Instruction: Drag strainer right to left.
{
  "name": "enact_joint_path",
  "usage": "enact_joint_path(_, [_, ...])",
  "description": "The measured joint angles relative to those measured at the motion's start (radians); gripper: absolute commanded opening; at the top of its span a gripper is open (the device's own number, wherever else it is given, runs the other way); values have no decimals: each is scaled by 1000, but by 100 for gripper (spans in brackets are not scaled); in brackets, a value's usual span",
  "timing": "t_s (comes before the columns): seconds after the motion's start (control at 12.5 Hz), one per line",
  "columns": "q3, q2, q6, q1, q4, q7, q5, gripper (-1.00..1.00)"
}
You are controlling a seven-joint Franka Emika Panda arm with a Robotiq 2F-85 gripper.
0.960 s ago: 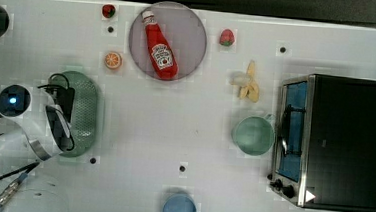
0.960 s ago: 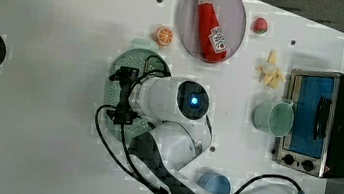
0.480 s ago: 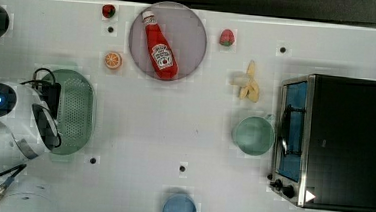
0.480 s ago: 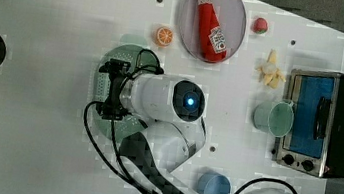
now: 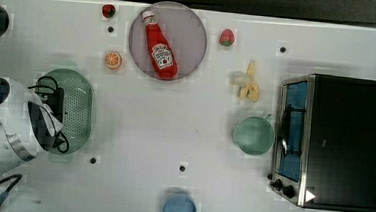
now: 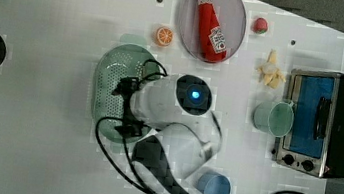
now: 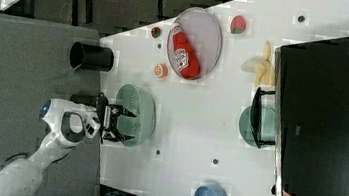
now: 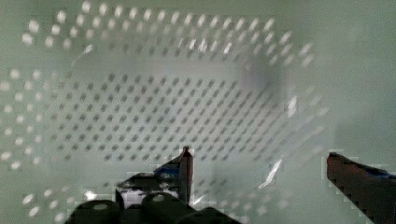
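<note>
The pale green oval strainer (image 5: 79, 109) with its grid of holes lies near the top view's left edge, close to the table's edge in the right view (image 7: 142, 105). My gripper (image 7: 126, 123) reaches down into it from the arm on the top view's left. The black hand (image 5: 55, 108) covers the strainer's left half in the top view and its right half in the left view (image 6: 111, 81). Up close, the holed floor (image 8: 187, 93) spreads under the gripper (image 8: 259, 156). Its two dark fingers (image 8: 187, 163) stand wide apart and open, with nothing clamped between them.
A grey-lilac plate (image 5: 191, 36) holding a ketchup bottle (image 5: 159, 51) sits at the back, an orange slice (image 5: 112, 59) just beyond the strainer. A green cup (image 5: 253, 135), a toaster oven (image 5: 339, 141), a banana (image 5: 250, 83) and a blue bowl (image 5: 179, 209) lie toward the top view's right.
The arm has swung toward the top view's left and the strainer has slid a little that way with it. The fingers stay open.
</note>
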Motion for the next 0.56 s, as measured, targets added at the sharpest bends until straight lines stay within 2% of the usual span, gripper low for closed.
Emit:
enact_joint_path(0.16, [-101, -114, -130, 30, 0, -131, -10, 100])
enact_joint_path(0.32, [-194, -272, -224, 27, 10, -287, 6, 100])
enact_joint_path(0.56, [-371, -525, -357, 24, 47, -563, -86, 100])
